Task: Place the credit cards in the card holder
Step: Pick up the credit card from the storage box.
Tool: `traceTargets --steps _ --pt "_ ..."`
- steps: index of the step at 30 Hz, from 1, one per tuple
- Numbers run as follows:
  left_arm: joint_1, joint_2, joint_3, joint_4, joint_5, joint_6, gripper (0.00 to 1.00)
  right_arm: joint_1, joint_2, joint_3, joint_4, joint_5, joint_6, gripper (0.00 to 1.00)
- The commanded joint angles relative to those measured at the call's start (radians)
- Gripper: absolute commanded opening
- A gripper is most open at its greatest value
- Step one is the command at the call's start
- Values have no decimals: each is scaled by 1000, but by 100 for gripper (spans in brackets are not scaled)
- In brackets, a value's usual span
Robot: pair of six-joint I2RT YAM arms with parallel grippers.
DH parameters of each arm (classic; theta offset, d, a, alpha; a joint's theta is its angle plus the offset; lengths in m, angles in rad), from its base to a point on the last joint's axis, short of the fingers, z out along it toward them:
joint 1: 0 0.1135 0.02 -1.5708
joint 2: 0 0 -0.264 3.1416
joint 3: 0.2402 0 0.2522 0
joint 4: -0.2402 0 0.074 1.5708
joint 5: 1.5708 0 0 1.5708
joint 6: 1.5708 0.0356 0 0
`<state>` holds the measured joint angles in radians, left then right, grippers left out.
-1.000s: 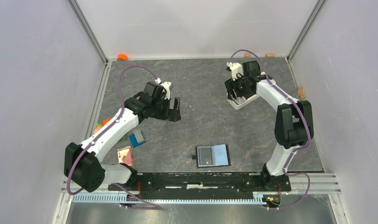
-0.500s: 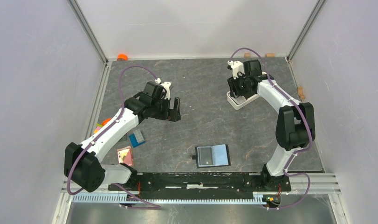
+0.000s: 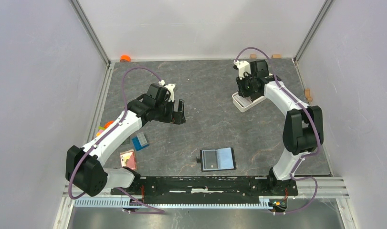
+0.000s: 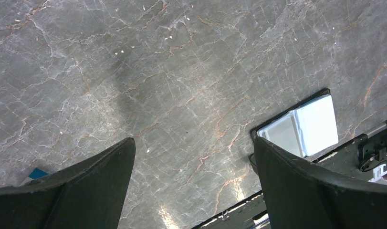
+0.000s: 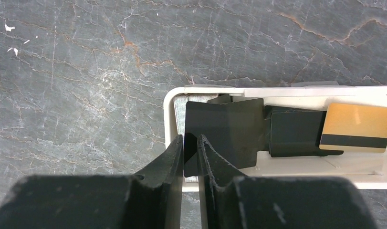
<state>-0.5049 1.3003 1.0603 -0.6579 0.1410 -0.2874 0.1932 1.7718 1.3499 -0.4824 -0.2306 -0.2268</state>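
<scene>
The card holder (image 3: 218, 159) lies open near the front edge, black with a clear pocket and a light blue panel; the left wrist view shows it too (image 4: 301, 126). My right gripper (image 5: 190, 140) hangs over the left end of the white tray (image 5: 277, 90). Its jaws are drawn almost together, with nothing between them, above a black credit card (image 5: 224, 129). A second black card (image 5: 294, 133) and a tan-orange card (image 5: 357, 121) lie further along in the tray. My left gripper (image 4: 193, 148) is open over bare table with nothing between its fingers.
A small blue ridged block (image 3: 140, 141) and a pink rectangle (image 3: 127, 158) lie beside the left arm. An orange object (image 3: 125, 58) sits at the far left corner. Small wooden pieces (image 3: 308, 94) lie along the right wall. The white tray (image 3: 240, 103) is at the far right.
The right gripper's jaws have drawn together from wide apart over the tray's end, and that arm has shifted slightly toward the far wall. The left arm has not moved.
</scene>
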Motion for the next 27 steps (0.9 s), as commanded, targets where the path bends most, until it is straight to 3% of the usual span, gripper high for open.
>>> traceTargets --steps 1,8,14,18,27 --pt "8 8 1 0 24 56 100 8 -31 25 -22 -39 22 18" --pt "7 11 1 0 28 55 100 7 -62 22 -2 5 33 12" --pt "8 12 1 0 29 54 100 6 -160 -35 84 183 46 0" --pt "7 12 1 0 31 54 100 7 -223 -96 158 264 40 0" --pt "7 -24 -6 18 58 65 100 29 -419 -192 303 266 39 0"
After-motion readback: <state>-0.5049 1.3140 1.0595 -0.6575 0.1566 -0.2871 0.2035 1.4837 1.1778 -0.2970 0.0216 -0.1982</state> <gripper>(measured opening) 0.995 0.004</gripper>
